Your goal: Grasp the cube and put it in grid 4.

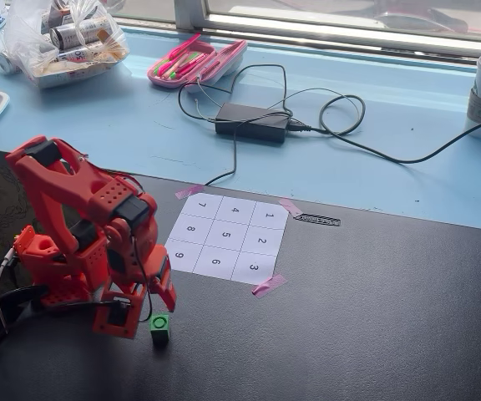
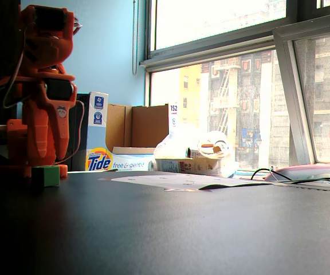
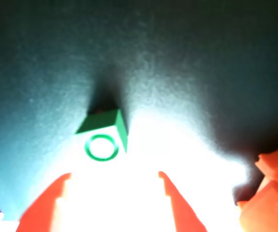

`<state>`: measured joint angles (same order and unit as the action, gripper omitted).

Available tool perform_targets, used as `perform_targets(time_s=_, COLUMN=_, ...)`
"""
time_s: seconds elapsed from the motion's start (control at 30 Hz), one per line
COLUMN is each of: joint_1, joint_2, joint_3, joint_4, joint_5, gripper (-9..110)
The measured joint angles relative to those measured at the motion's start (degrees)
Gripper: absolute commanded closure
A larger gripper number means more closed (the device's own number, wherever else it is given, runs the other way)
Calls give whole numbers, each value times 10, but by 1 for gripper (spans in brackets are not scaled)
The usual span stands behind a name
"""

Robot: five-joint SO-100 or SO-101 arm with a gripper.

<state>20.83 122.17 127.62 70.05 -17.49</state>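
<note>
The cube (image 1: 159,327) is sitting on the dark tabletop (image 1: 374,317), just beside the red arm's gripper (image 1: 144,307) and well apart from the numbered sheet (image 1: 228,236), where grid 4 (image 1: 235,210) is lying bare. In the wrist view the fingers (image 3: 45,205) are spreading wide, holding nothing, with the cube just ahead of them (much of that picture is washed out by glare). Behind the black top a pale blue ledge (image 1: 391,100) is carrying a power brick (image 1: 252,122) with cables and a pink case (image 1: 196,60) under the window. In a fixed view a Tide box (image 2: 98,137) is standing behind the arm.
</note>
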Motion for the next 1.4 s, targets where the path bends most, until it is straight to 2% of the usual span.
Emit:
perform_targets(time_s=0.7, joint_1=37, joint_2=-83, joint_3=0, joint_4=-89, joint_5=-27, gripper=73)
perform_targets(time_s=0.83, joint_1=37, joint_2=-92, joint_3=5, joint_4=-111, joint_5=-27, gripper=78)
perform_targets(time_s=0.9, joint_1=37, joint_2=-93, joint_3=10, joint_4=-126, joint_5=-27, gripper=96)
perform_targets(time_s=0.97, joint_1=36, joint_2=-98, joint_3=13, joint_4=-133, joint_5=-27, gripper=101)
perform_targets(time_s=1.4, joint_1=32, joint_2=-98, joint_3=22, joint_4=-159, joint_5=-28, gripper=101)
